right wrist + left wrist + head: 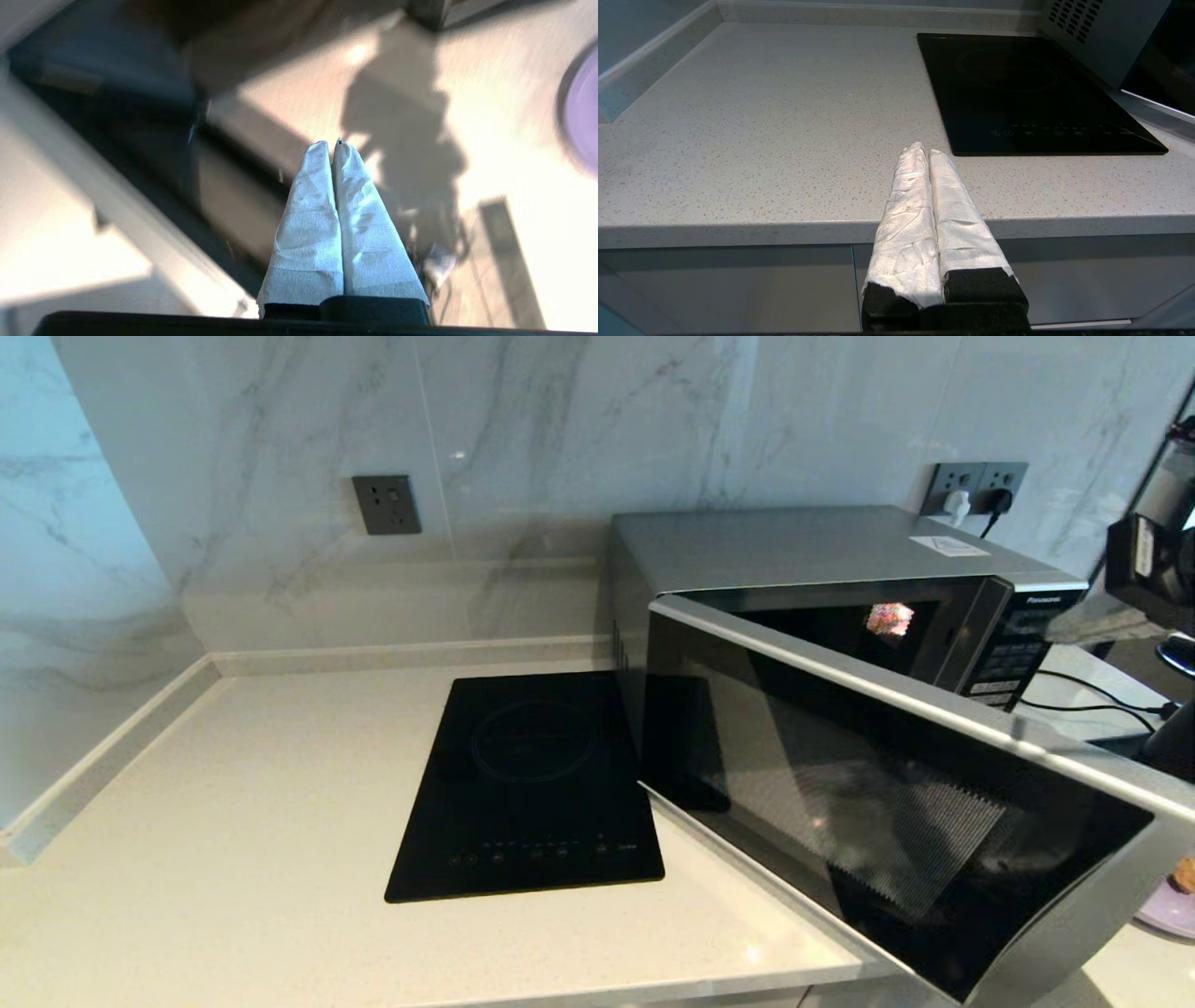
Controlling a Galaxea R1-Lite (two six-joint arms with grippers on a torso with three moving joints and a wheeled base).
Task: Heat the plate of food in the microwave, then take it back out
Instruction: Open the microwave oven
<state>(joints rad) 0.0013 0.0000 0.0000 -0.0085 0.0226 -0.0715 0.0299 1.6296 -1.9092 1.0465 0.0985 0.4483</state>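
Note:
The silver microwave (794, 546) stands at the back right of the counter, its dark glass door (887, 821) swung wide open toward me. A sliver of the pale lilac plate of food (1172, 905) peeks out past the door's far end, on the counter at the right edge. In the right wrist view the plate (584, 112) is a lilac blur off to one side. My right gripper (331, 144) is shut and empty above the counter. My left gripper (924, 149) is shut and empty, level with the counter's front edge, left of the hob.
A flat black induction hob (532, 784) is set into the counter left of the microwave. Wall sockets (976, 485) with a plugged cable sit behind the microwave. Black cables (1092, 695) trail on the counter at the right.

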